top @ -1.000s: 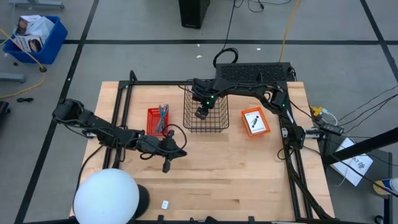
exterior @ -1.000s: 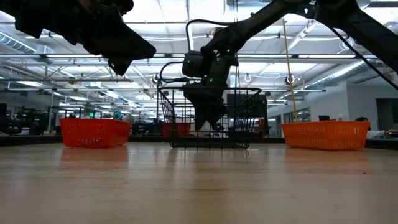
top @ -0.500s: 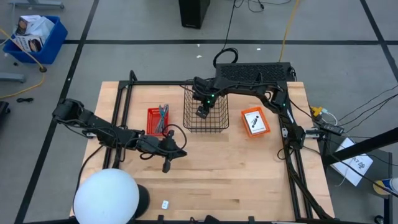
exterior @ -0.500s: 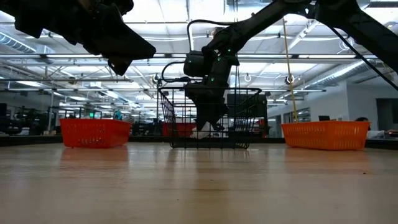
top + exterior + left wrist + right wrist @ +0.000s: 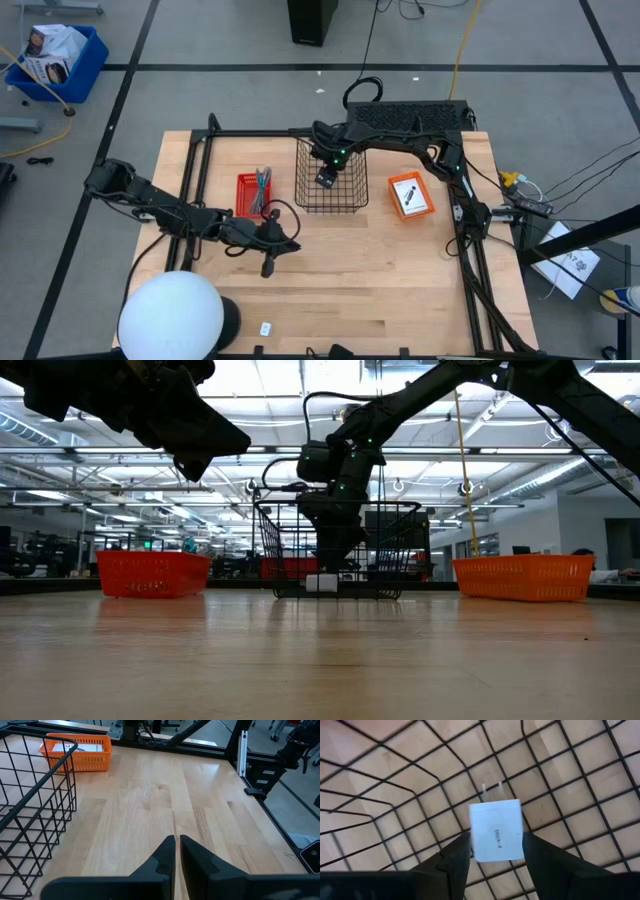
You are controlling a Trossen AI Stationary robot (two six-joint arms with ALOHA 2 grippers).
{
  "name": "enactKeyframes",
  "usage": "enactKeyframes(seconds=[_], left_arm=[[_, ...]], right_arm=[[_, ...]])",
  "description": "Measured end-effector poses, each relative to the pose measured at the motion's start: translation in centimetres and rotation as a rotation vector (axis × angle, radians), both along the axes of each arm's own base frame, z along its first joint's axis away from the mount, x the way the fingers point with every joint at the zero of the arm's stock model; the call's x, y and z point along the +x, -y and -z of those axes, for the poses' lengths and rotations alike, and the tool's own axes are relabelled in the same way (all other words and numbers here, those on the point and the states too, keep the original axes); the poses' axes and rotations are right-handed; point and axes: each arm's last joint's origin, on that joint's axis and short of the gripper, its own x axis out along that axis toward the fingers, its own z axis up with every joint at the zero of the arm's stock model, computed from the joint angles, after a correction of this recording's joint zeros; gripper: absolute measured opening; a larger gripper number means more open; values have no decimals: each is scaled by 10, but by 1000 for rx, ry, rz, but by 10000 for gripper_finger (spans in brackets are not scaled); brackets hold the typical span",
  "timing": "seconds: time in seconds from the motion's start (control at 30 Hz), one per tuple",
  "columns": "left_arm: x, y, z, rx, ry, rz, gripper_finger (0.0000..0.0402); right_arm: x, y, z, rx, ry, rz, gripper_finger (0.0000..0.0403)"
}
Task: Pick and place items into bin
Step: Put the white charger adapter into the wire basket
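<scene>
The white block [image 5: 496, 831] lay in the wire basket [image 5: 332, 180], prongs pointing away from the right gripper [image 5: 492, 851]. That gripper's jaws stood open around it; the left gripper [image 5: 175, 851], over the table [image 5: 380, 270], had jaws closed.

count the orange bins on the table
1. A red bin sits just left of the black wire basket and holds grey strips; the orange bin sits to the basket's right with a white card inside. None seem hidden.

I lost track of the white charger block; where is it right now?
The white charger block lies on the floor of the black wire basket mid-table, directly below the right end effector, between the red tray and the orange tray.
</scene>
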Motion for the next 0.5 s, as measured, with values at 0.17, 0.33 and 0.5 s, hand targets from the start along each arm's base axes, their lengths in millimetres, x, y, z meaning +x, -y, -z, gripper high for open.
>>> enactKeyframes(seconds=[0.17, 0.33, 0.5], left_arm=[[0, 0, 0, 5, 1, 2, 31], [0, 0, 0, -11, -3, -5, 31], [-2, -1, 4, -118, -68, -37, 31]], right_arm=[[1, -11, -10, -26, 8, -74, 163], [2, -30, -39, -62, 72, -129, 160], [-3, -61, -78, -87, 141, -187, 160]])
